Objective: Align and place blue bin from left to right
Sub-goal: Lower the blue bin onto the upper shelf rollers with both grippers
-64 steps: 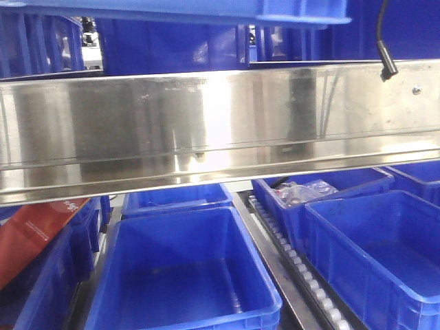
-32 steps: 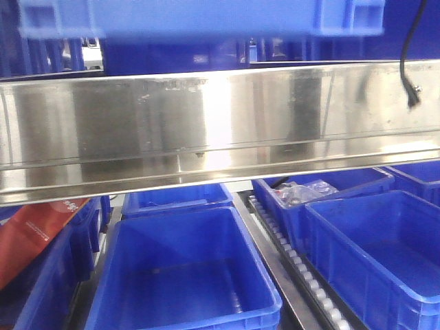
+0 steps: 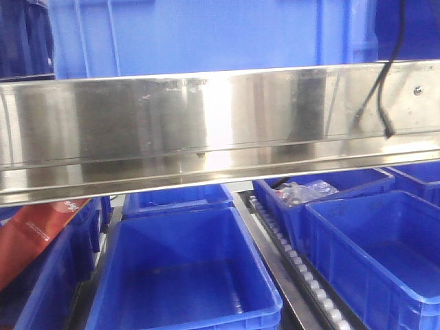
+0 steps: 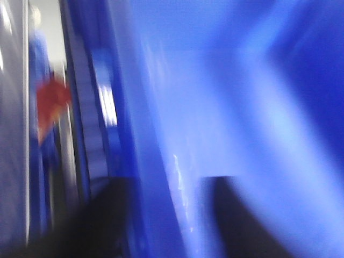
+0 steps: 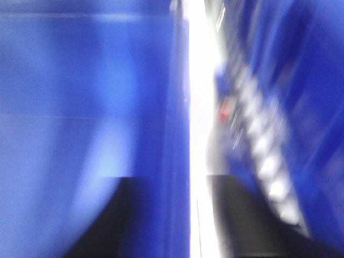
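Note:
The blue bin (image 3: 206, 38) fills most of the top of the front view, its ribbed side wall showing above and behind the steel beam. Neither gripper shows in that view. The left wrist view is heavily blurred: my left gripper (image 4: 172, 207) has one dark finger on each side of the bin's wall (image 4: 177, 123). In the right wrist view, also blurred, my right gripper (image 5: 172, 201) straddles the bin's wall (image 5: 161, 107) the same way. Both grippers look shut on the bin's walls, holding it off the ground.
A wide steel beam (image 3: 206, 124) crosses the front view. Below it stand open blue crates (image 3: 185, 275), (image 3: 385, 254), and one holding a plastic bag (image 3: 302, 191). A roller track (image 3: 302, 275) runs between them. A red box (image 3: 34, 234) lies at the left. A black cable (image 3: 385, 103) dangles at the right.
The blue bin has come down: from a thin strip at the top edge of the front view, it now covers most of the view above the beam. The black cable has swung lower and to the left.

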